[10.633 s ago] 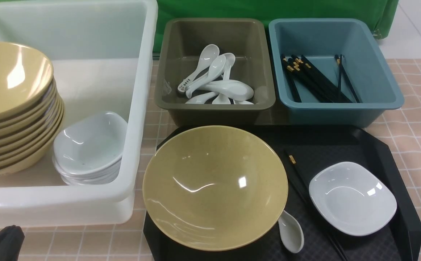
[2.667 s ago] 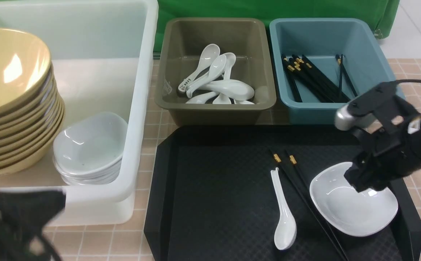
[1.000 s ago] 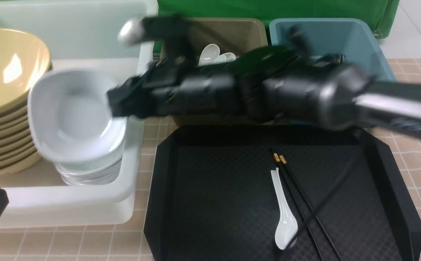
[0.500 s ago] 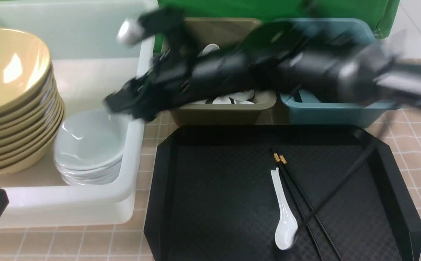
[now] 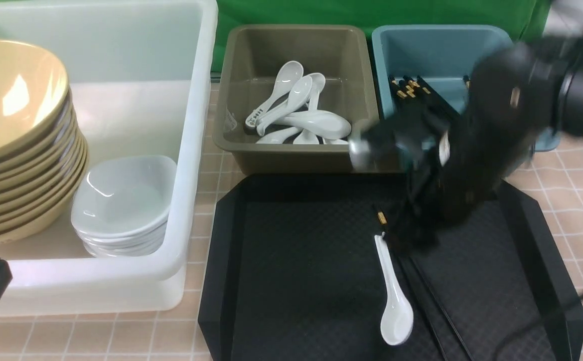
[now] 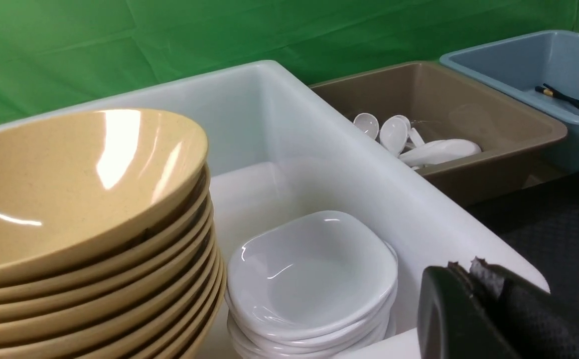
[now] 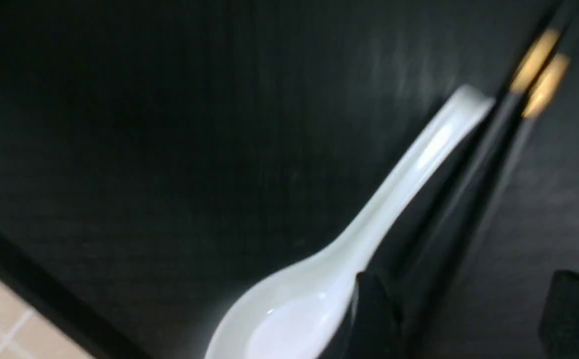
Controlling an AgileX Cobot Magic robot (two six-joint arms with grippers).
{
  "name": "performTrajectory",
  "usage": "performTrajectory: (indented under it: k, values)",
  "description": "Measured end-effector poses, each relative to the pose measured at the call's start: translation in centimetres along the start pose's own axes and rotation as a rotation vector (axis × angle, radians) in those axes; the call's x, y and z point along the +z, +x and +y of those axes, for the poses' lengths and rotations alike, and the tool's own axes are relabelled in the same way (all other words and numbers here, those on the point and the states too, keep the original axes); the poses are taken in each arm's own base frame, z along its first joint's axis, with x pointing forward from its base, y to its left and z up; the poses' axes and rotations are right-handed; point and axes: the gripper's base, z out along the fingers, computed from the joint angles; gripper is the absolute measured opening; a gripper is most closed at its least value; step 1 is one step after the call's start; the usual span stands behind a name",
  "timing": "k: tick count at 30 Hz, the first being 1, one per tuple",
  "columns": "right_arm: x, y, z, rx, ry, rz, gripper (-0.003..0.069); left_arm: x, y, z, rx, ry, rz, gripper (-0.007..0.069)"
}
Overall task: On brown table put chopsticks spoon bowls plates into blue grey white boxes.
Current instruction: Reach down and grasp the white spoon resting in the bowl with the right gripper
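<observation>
**Right gripper stands wide over the tray's chopsticks, spoon just beside**

At the near left edge the left gripper [image 6: 471,267] sits raised outside the white box [image 5: 196,150], its jaws pressed together with nothing between them. Inside that box, on its left side, the bowls [image 5: 15,150] stand in a tall nested stack that leans a little. The plates [image 5: 121,205] are stacked just to their right, against the box's near right corner.

Farther right and toward the far side, the grey box [image 5: 231,100] holds a loose heap of white spoons [image 5: 301,115]. The blue box [image 5: 422,45] stands just beside it, with a bundle of black sticks [image 5: 412,90] lying in it.

Near to these two boxes a black tray [image 5: 291,260] rests on the brown table [image 5: 582,200]. The spoon [image 5: 394,301] lies on the tray right of its middle, scoop toward the near edge and handle pointing away. The chopsticks [image 5: 382,217] lie on the tray along the spoon's right side, very close to it, their gold bands at the far end by the tip of the spoon's handle.

The right gripper [image 7: 464,319] hangs over the far end of the chopsticks, blurred in the front view. Its wrist view shows the jaws spread wide and holding nothing, with the sticks lying between them. Neither finger touches the tray.
</observation>
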Motion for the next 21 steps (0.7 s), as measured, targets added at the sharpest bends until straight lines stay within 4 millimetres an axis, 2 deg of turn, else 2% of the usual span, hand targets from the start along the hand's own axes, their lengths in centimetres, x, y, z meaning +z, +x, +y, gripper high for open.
performTrajectory:
  k: [5,10,13,17,21]
  values:
    - [2.6,1.9,0.2,0.071,-0.025,-0.014,0.0465,0.2,0.3,0.0,0.013,-0.01,-0.008,0.0008]
    - [3.3,2.0,0.5,0.111,-0.058,-0.077,0.0435,0.3,0.4,0.1,0.02,-0.015,-0.014,0.0008]
    - [3.7,1.7,0.6,0.128,-0.073,-0.101,0.0395,0.3,0.3,0.1,0.021,-0.019,-0.026,0.0008]
    - [5.4,1.6,0.9,0.127,-0.081,-0.068,0.0316,0.3,0.2,0.1,0.023,-0.023,-0.039,0.0008]
    - [6.3,1.6,1.8,0.09,-0.089,-0.064,0.021,0.3,0.2,0.1,0.023,-0.024,-0.04,0.0008]
